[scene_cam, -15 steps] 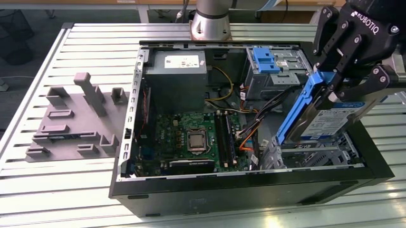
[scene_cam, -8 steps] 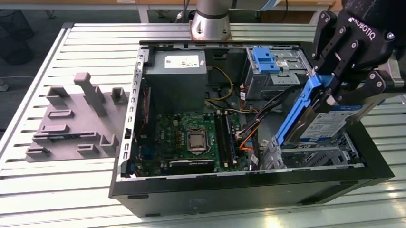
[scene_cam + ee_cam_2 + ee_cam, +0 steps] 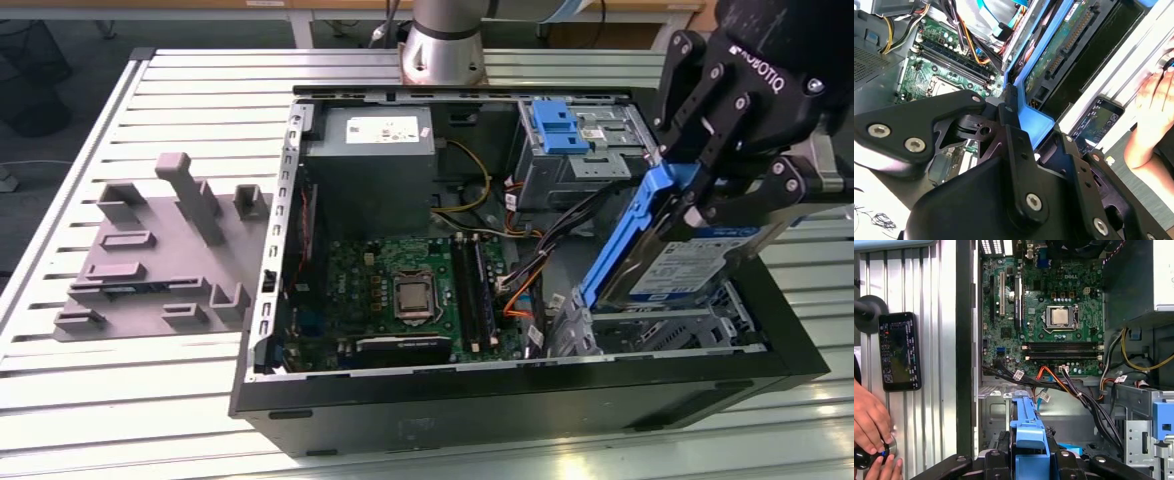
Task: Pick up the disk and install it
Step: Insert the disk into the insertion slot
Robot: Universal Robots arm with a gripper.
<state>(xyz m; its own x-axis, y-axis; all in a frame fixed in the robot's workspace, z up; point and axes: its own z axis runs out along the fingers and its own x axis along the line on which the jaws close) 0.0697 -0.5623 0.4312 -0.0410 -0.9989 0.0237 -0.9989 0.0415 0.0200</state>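
Observation:
The disk (image 3: 683,266), a silver drive with a white-and-blue label and blue side rails, hangs tilted over the metal drive cage (image 3: 657,330) at the near right corner of the open computer case (image 3: 534,405). My gripper (image 3: 710,196) is shut on the disk's upper end, its black fingers clamping the blue rail. In the second wrist view the disk (image 3: 1054,55) shows its green circuit-board underside, with the gripper (image 3: 1019,127) on its blue rail. In the first wrist view the blue rail of the disk (image 3: 1026,432) sticks out between the gripper (image 3: 1026,462) fingers, above the case floor.
Inside the case are the motherboard (image 3: 400,290), a grey power supply (image 3: 370,150), a blue bracket on a silver cage (image 3: 561,130) and loose cables (image 3: 527,285). A grey fixture plate (image 3: 154,250) lies at the exterior view's left. A phone (image 3: 900,351) and a person's hand (image 3: 869,425) are beside the case.

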